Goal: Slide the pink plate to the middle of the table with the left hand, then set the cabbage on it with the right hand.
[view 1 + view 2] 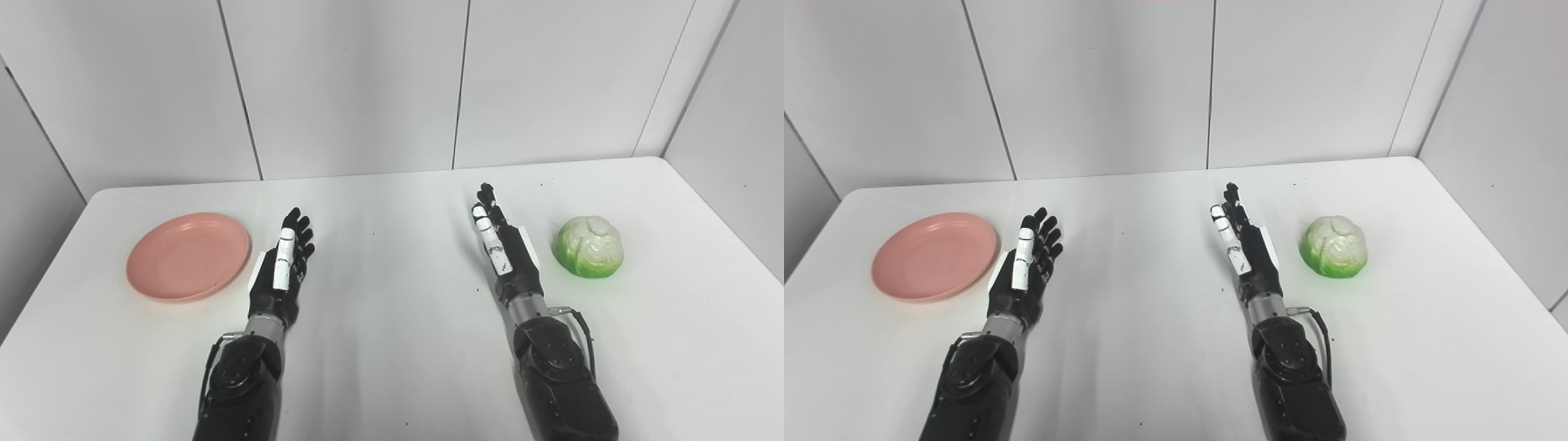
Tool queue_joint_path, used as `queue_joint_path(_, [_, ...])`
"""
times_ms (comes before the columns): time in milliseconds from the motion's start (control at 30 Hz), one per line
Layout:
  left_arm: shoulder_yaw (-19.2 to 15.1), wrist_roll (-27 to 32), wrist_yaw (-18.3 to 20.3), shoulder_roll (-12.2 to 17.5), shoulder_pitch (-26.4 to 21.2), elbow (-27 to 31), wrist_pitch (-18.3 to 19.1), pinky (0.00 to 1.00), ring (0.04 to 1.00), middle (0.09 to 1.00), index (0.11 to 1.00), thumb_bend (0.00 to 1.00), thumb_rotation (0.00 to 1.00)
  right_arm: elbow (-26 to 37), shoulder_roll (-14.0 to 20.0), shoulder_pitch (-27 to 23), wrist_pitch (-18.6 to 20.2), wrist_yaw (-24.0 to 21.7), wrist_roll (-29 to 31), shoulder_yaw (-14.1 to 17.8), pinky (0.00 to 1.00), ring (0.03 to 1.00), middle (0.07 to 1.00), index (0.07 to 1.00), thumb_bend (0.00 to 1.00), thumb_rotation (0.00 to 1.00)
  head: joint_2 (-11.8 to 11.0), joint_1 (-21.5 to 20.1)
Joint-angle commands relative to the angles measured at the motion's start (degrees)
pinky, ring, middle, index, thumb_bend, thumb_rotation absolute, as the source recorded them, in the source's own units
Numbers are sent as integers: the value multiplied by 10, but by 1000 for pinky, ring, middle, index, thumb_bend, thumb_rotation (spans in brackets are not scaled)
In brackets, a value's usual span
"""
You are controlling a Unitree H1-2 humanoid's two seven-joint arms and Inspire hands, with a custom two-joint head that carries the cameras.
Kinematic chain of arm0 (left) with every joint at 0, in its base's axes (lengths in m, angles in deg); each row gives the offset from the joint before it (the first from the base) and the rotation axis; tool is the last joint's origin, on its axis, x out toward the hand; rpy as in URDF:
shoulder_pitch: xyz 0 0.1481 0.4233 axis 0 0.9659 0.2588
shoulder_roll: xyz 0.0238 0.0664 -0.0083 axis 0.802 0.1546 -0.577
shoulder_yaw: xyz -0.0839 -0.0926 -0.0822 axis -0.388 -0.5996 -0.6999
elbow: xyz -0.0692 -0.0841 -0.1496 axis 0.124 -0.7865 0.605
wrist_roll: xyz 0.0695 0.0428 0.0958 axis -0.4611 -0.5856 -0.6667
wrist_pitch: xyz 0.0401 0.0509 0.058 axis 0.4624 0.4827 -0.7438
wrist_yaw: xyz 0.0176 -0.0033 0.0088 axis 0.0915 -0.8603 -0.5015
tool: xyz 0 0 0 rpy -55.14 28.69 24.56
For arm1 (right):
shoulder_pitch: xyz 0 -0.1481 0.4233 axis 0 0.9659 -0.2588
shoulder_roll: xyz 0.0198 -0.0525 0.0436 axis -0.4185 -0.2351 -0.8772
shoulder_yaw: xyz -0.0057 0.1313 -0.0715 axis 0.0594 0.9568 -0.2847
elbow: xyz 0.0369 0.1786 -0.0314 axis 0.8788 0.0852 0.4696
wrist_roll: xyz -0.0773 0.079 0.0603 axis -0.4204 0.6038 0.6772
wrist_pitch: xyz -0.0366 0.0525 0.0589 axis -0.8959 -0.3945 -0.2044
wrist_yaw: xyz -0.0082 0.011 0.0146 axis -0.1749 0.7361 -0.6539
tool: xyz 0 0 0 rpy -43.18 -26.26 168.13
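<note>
The pink plate (188,256) lies near the table's (392,367) left edge. The cabbage (589,247) sits near the right edge. The left hand (280,269) and the right hand (505,251) hold nothing, fingers extended and apart.

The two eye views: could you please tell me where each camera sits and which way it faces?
Left eye view: on the head, looking down at the table; both arms enter from below, left hand beside the pink plate.
Right eye view: slightly rightward, same downward aim; right hand near the cabbage.
Shared: plate, cabbage, both open hands.
</note>
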Motion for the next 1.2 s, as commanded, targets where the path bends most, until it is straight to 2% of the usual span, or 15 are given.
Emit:
queue_joint_path(0, [0,7,4,2,-18,13,3,1000,1000,1000,1000,728,1000,5,2,-7,-14,-2,-1,1,1000,1000,1000,1000,653,858,0,1])
queue_joint_path(133, [-4,11,8,1,-19,-7,-20,1000,1000,1000,1000,774,1000,4,3,-7,-11,-1,-5,-1,1000,1000,1000,1000,657,877,0,-1])
queue_joint_path(267, [-3,7,9,-1,-16,-18,-40,1000,1000,1000,1000,759,1000,5,3,-7,-9,3,-9,-1,1000,1000,1000,1000,669,882,0,-3])
queue_joint_path(433, [-5,8,6,-2,-16,-23,-43,1000,1000,1000,1000,742,1000,4,3,-8,-10,0,-9,-3,1000,1000,1000,1000,660,884,0,-5])
queue_joint_path(533, [-5,13,17,1,-21,-35,-54,1000,1000,1000,1000,741,1000,5,2,-8,-8,-1,-6,-2,1000,1000,1000,1000,669,884,0,-5])
queue_joint_path(633, [-6,13,19,0,-22,-45,-71,1000,1000,1000,1000,752,1000,9,-1,-8,-2,-1,1,1,1000,1000,1000,1000,655,859,1,-5])
queue_joint_path(867, [-4,-1,6,-6,-22,-66,-116,1000,1000,1000,1000,712,1000,13,0,-5,0,3,-6,-1,1000,1000,1000,1000,642,870,1,-6])
queue_joint_path(933, [-8,3,3,-10,-21,-73,-134,1000,1000,1000,1000,701,1000,21,-1,-2,8,0,-1,1,1000,1000,1000,1000,623,864,0,-5])
queue_joint_path(1067, [-10,0,-15,-25,-5,-58,-142,1000,1000,1000,1000,701,1000,67,-12,22,40,-7,31,8,1000,1000,1000,1000,624,814,0,-2])
queue_joint_path(1167, [-11,17,-3,-31,10,-55,-168,1000,1000,1000,1000,687,1000,102,-13,42,53,-5,25,2,1000,1000,1000,1000,611,829,3,-2])
